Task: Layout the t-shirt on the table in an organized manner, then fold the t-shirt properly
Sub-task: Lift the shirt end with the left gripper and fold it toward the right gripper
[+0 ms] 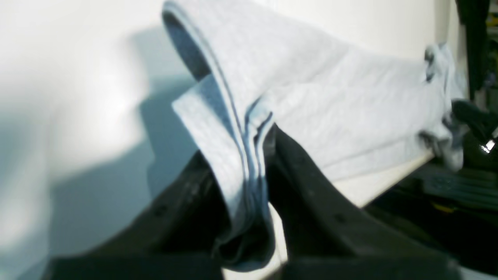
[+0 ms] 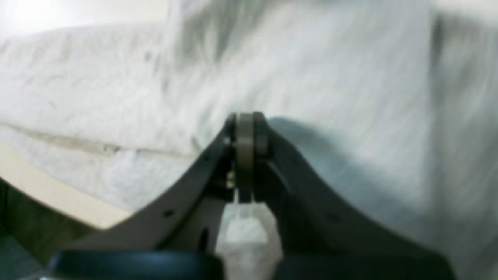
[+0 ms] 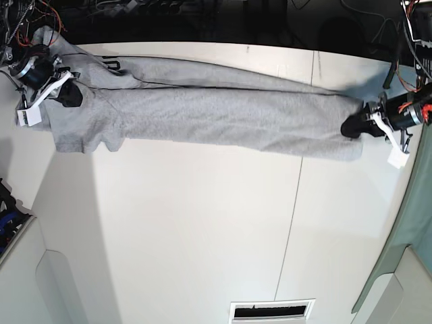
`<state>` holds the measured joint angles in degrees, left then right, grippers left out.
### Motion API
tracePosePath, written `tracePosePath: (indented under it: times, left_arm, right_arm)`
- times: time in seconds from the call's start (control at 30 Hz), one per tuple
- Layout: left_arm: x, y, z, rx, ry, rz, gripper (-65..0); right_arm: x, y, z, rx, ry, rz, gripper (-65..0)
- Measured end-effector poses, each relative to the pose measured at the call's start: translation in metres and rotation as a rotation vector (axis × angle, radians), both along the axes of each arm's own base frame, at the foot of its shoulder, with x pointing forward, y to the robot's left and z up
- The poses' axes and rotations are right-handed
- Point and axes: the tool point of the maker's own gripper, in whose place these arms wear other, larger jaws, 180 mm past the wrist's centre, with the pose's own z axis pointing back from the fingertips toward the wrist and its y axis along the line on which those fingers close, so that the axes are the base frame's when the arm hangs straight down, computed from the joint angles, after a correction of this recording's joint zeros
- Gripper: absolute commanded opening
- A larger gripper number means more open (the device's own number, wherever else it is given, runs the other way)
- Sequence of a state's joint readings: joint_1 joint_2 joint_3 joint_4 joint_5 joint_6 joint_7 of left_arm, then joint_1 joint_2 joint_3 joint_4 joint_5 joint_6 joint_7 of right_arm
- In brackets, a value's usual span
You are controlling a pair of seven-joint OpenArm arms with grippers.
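The grey t-shirt lies stretched into a long band across the far part of the white table. At its right end in the base view, my left gripper is shut on the stitched hem. The left wrist view shows that hem pinched between the black fingers of the left gripper. My right gripper sits at the shirt's left end near a sleeve. In the right wrist view the right gripper is shut over the cloth. Whether fabric is caught in it is unclear.
A pale green panel borders the table's right edge. A slotted white vent sits at the near edge, and a dark seam crosses the top. Cables and dark gear line the far edge.
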<state>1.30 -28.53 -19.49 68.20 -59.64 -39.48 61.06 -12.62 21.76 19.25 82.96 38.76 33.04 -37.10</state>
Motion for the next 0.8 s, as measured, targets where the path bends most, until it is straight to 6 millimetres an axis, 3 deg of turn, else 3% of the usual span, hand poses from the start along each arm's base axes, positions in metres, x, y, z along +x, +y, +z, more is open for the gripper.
tracePosePath:
  times: [0.2,0.33,0.5,0.6,0.8]
  left_arm:
    - [0.035,0.02,0.012,0.162,-0.062,-0.008,-65.0]
    - [0.059,0.044,0.032,0.275,-0.105,-0.006,-65.0]
    - [0.076,0.064,0.068,0.328,-0.159,-0.027,-65.0]
    - [0.074,0.034,0.076,0.285,-0.157,-0.124,-65.0]
    - [0.058,-0.077,0.066,0.245,-0.19,-0.387,-65.0]
  right_arm:
    - [0.022,0.0,0.013,0.004,-0.053,-0.002,-65.0]
    - [0.028,0.001,0.019,0.024,-0.074,-0.013,-65.0]
    - [0.029,-0.016,0.024,0.012,-0.086,-0.057,-65.0]
    - [0.029,-0.033,0.03,0.0,-0.102,-0.105,-65.0]
    - [0.029,-0.053,0.037,-0.014,-0.12,-0.159,-65.0]
